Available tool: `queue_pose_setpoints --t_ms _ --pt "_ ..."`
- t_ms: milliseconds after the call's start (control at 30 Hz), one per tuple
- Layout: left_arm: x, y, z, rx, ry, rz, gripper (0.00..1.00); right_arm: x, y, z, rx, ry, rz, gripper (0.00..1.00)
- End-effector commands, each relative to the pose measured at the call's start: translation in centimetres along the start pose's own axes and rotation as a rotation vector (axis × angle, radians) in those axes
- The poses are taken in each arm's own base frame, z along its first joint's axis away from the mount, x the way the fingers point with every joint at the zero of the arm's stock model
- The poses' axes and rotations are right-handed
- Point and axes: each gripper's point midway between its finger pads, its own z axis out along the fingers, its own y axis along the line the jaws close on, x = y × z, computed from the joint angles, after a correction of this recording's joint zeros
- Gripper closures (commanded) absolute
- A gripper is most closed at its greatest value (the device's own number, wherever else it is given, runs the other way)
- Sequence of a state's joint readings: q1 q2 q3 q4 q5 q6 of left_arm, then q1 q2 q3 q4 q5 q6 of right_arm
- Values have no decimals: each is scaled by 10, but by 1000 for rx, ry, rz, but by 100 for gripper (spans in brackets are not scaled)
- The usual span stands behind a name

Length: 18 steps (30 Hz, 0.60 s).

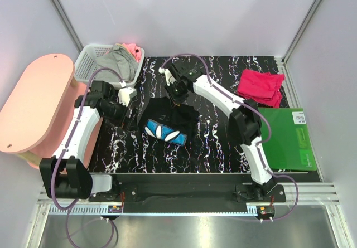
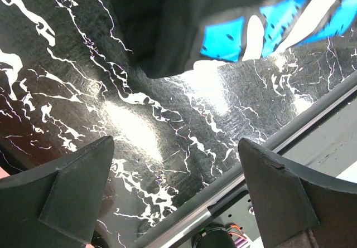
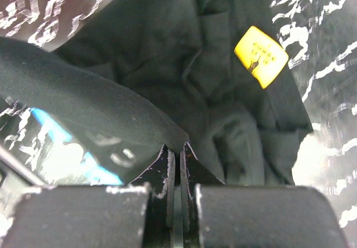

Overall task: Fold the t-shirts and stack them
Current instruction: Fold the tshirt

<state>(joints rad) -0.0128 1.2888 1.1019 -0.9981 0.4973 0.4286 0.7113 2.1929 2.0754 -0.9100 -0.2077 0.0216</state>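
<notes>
A black table [image 1: 223,147] with white marble-like veining fills the overhead view. The black t-shirt [image 1: 177,116] lies crumpled near the middle of it, and its blue and white daisy print [image 1: 165,132] faces up on the near side.

The right gripper [image 3: 174,154] reaches in from the right to the far edge of this shirt. Its fingers are pressed together on a fold of the black cloth, and a band of fabric rises from the left up to the fingertips. In the right wrist view, a small yellow label [image 3: 260,56] shows on the bunched cloth beyond the fingers.

The left gripper [image 2: 175,195] hovers just left of the same shirt, above bare table. Its two dark fingers [image 2: 67,195] are spread wide and hold nothing. In the left wrist view, the shirt's edge and part of the print lie beyond the fingers, apart from them.

The crimson-pink t-shirt [image 1: 260,86] sits loosely folded at the far right of the table, well apart from both grippers. Just in front of it lies a flat green board [image 1: 287,139].

At the far left corner stands a white lattice basket [image 1: 86,64] holding grey and pink cloth. A pink oval-topped stand [image 1: 33,106] sits beside the table on the left.
</notes>
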Motion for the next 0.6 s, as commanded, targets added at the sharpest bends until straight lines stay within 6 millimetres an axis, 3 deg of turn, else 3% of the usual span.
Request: queue_pose_setpoints --t_ms 0,133,200,233,267,300,367,433,500,567 --pt "-9 -6 -11 2 -65 50 1 -13 -24 36 -30 -14 23 100" --pt "-12 -16 -18 32 -83 59 1 -26 -53 51 -33 -36 84 100" --pt "-15 -24 -19 73 -93 59 1 -21 -66 66 -53 -18 144 100" --pt "-18 -33 -18 108 -99 71 1 -21 -84 72 -42 -20 191 94" --pt "-19 -37 -16 122 -92 83 1 -21 -87 73 -51 -18 209 72" --pt "-19 -41 -13 133 -81 91 1 -21 -96 73 -32 -21 235 58" --pt "-19 -58 -1 183 -43 138 1 -24 -115 68 31 -39 254 41" --pt "-18 -70 14 206 6 169 1 -30 -130 56 121 -65 265 33" --pt "-25 -78 23 217 17 208 1 -41 -140 36 201 -110 261 16" --pt "-33 -77 35 217 28 214 1 -49 -147 18 267 -143 262 8"
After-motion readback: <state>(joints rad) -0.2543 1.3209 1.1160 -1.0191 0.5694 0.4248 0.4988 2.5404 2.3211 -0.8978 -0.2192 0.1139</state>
